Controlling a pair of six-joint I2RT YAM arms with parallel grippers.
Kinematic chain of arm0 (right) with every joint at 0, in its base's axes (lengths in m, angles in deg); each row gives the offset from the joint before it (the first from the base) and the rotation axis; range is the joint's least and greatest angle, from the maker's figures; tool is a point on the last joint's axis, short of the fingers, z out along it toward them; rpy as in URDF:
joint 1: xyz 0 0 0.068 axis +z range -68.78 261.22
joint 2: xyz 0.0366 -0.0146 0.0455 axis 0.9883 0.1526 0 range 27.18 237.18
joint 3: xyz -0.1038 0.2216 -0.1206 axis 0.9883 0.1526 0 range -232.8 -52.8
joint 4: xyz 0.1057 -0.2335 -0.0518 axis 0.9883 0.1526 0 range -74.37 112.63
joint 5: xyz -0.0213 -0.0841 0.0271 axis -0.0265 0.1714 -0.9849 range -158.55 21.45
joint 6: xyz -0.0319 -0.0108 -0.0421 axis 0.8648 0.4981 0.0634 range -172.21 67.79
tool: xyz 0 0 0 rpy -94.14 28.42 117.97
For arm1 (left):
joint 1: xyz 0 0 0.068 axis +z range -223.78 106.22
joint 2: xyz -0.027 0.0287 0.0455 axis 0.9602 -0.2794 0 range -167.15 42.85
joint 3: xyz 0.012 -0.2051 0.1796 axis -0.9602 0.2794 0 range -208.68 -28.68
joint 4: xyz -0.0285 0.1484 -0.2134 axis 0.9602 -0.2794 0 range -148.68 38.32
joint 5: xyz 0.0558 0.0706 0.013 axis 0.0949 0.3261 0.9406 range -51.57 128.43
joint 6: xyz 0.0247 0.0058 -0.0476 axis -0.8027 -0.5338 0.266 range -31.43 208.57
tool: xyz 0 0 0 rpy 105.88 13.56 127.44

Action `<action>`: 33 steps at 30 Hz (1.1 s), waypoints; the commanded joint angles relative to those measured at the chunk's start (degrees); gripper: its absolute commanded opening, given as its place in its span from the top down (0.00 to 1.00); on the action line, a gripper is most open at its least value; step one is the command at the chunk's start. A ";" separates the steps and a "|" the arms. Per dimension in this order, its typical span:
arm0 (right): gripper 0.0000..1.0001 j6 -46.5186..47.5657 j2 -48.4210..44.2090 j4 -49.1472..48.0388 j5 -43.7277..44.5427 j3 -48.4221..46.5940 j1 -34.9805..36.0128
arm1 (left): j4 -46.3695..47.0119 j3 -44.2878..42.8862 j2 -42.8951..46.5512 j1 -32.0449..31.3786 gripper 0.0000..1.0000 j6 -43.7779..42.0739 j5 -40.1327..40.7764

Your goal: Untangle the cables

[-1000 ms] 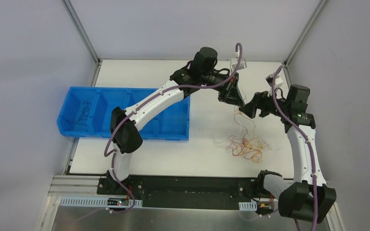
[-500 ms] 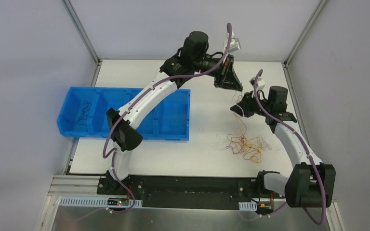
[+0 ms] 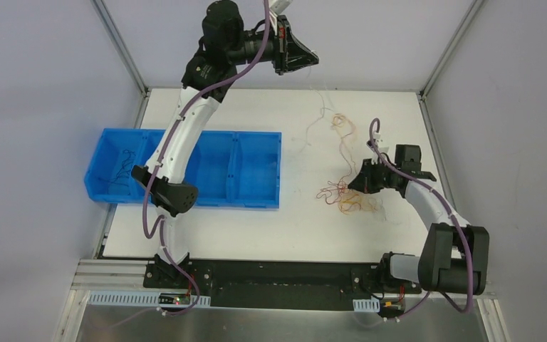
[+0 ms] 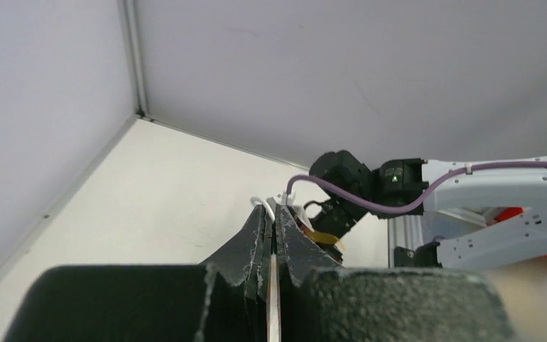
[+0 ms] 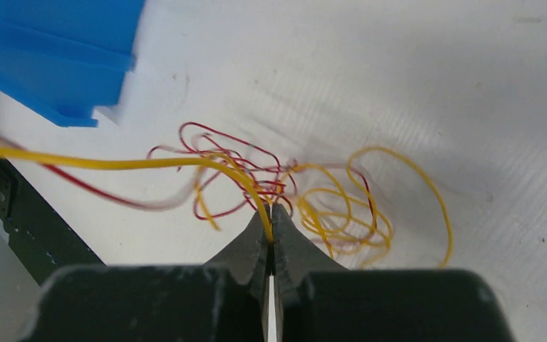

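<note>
To the right of the blue bin (image 3: 206,200), on the white table (image 3: 256,231), lies the main heap of the cables (image 3: 342,201). They are hair-thin, curly strands in red and orange-yellow, looped loosely over each other. From this heap some strands rise toward the back wall, beyond the far right corner of the bin. There, pale white and orange curls (image 3: 331,117) hang in the air under my left gripper (image 3: 312,60).

This gripper is held high, behind the bin and past its right end. Its wrist camera shows the two fingers pressed together with no gap, and a small white loop (image 4: 258,202) comes out at the tips. I think a white strand is pinched there, but the view is too dark at that spot to be sure.

My right gripper (image 3: 352,184) is low, just at the heap, on the side away from the bin. In its wrist camera the fingers are closed on a yellow strand (image 5: 114,164). The strand runs from the tips off to the left, stretched and a little blurred, below the corner of the bin. Past the fingertips, red curls (image 5: 256,184) and yellow loops (image 5: 342,221) lie flat on the table and cross each other.

One black strand (image 3: 120,171) lies apart from the others, inside the leftmost compartment of the bin.
</note>
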 commanded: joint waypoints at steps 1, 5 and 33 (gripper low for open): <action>1.00 6.03 4.40 7.73 5.61 -2.51 -0.87 | 1.88 -3.56 5.92 1.42 1.00 -2.47 3.72; 1.00 9.40 8.52 11.82 12.98 -5.04 -2.74 | 2.87 -5.18 6.57 2.94 1.00 -2.14 6.15; 0.54 21.02 12.95 32.78 17.31 -19.71 -11.01 | 9.09 -4.07 11.47 6.64 1.00 -2.90 13.65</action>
